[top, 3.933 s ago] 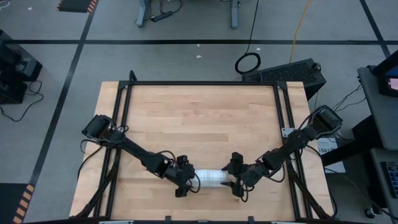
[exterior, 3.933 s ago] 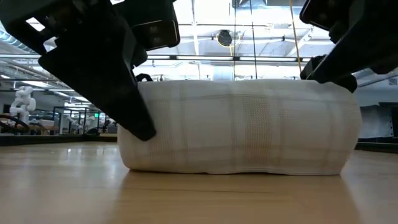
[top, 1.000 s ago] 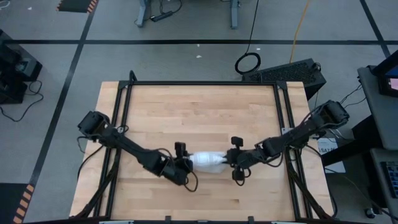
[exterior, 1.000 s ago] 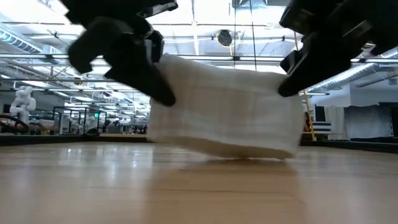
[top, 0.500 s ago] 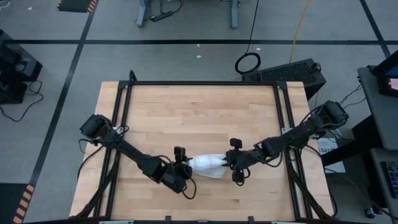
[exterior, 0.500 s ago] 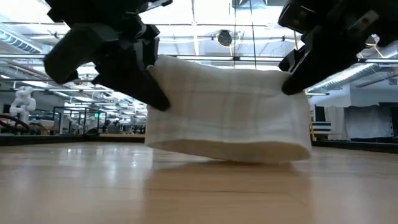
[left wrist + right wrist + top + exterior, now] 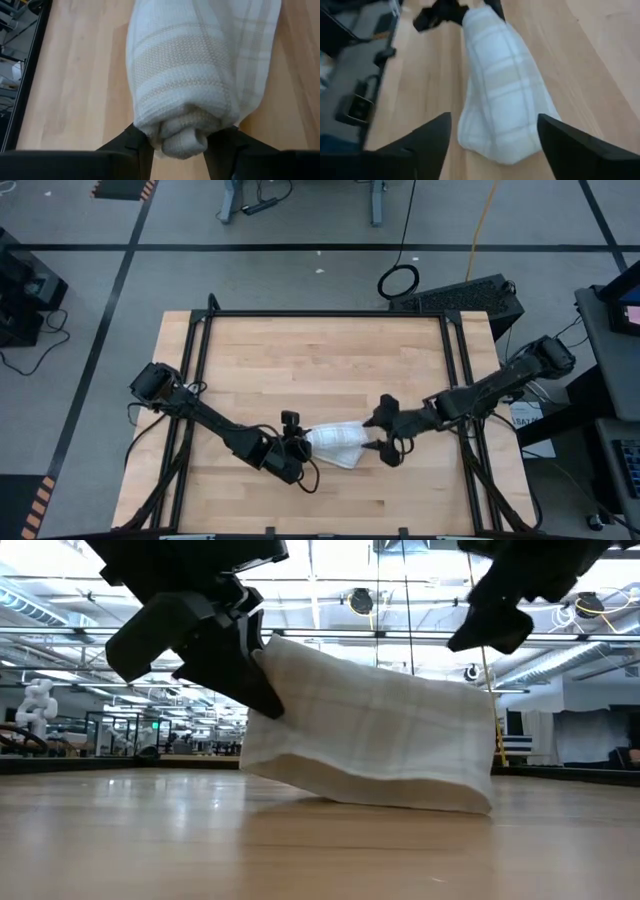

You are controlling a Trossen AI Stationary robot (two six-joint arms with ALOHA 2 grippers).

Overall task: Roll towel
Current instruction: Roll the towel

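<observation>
At the counter's (image 7: pixel 330 360) near middle, the rolled towel (image 7: pixel 335 445) has just been released by the now-spread right gripper (image 7: pixel 386 436) and stays clamped in the left gripper (image 7: pixel 297 452), so rolling looks finished.

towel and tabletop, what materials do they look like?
Towel: looks like thin woven cloth, probably cotton. The left wrist view shows a waffle-like weave with tan bands on white, and it sags and creases softly where rolled. Matte.

Tabletop: looks like light wood, maybe butcher-block. The high view shows plank strips and grain. The finish seems smooth with a slight sheen, since the low view shows faint reflections.
</observation>
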